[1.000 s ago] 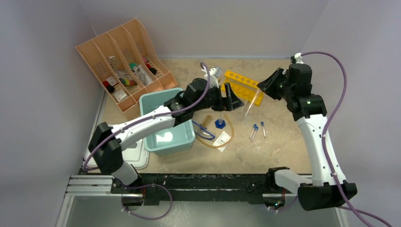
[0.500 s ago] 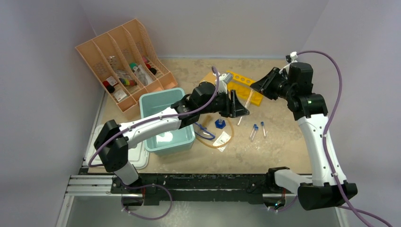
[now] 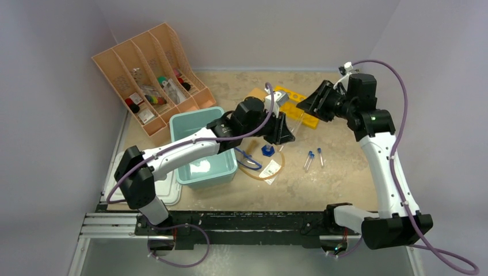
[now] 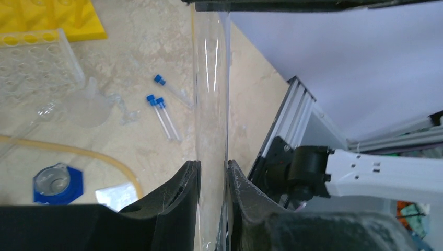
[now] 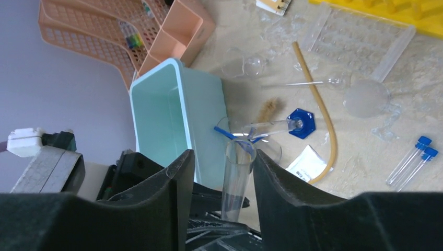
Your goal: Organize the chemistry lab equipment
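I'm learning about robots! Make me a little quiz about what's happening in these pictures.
1. True or false: the blue-capped test tubes lie inside the teal tub.
2. Which gripper is pinching the clear tube? A. left B. right C. neither
3. How many blue-capped test tubes are there?

Key:
1. False. They lie on the tabletop.
2. A. The left gripper pinches it. The right gripper stands open around it.
3. Three.
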Available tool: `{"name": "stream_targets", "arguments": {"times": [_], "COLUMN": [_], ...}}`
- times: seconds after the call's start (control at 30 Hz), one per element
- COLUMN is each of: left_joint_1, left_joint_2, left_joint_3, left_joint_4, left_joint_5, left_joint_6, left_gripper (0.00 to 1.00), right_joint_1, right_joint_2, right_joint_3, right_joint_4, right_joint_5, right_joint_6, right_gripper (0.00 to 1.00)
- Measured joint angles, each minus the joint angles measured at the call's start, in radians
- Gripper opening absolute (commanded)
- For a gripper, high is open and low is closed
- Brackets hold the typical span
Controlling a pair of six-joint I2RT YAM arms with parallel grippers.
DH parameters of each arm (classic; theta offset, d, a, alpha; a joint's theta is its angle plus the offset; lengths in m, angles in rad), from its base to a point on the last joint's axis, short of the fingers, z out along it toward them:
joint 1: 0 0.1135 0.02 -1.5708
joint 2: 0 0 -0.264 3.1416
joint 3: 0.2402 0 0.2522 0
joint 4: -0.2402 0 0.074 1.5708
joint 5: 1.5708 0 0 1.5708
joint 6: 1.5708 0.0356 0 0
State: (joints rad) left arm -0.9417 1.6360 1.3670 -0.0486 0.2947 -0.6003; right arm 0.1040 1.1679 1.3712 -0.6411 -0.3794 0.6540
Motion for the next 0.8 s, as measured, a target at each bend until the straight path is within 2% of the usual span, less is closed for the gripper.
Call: {"name": "stream_targets", "arguments": {"times": [0.13,0.23,0.37,0.63,0.7,0.8], "left_joint_1": [0.033,0.084,0.148,0.19,0.192,0.2], "left_joint_2": [-0.013,-0.053,-0.098,-0.113,-0.113,-0.113], "left_joint_3": [0.036,0.036,0.036,0.049,0.056,0.065], "left_joint_4": [-0.11,-0.15,-0.164,-0.204,-0.22,-0.23], "left_joint_5": [0.046,0.104,0.179,0.307,0.327,0.339], "left_joint_6": [0.118,0.174,0.222,0.306,0.322,0.341], "left_gripper": [0.0,0.0,0.0,0.0,0.0,0.0], "right_joint_1": [0.0,0.0,0.0,0.0,0.001,0.001], "right_joint_2": [0.009,0.009,0.01,0.041,0.068,0.097], "right_joint_3": [0.003,0.005,0.005,0.004,0.004,0.004], "right_joint_4": [0.001,0.014,0.027,0.161,0.187,0.192], "right_joint_5": [-0.063,-0.114,-0.175,-0.3,-0.327,-0.35], "right_joint_6": [0.011,0.027,0.035,0.08,0.092,0.102], "right_gripper": [0.58,0.64,0.66,0.64,0.6,0.47]}}
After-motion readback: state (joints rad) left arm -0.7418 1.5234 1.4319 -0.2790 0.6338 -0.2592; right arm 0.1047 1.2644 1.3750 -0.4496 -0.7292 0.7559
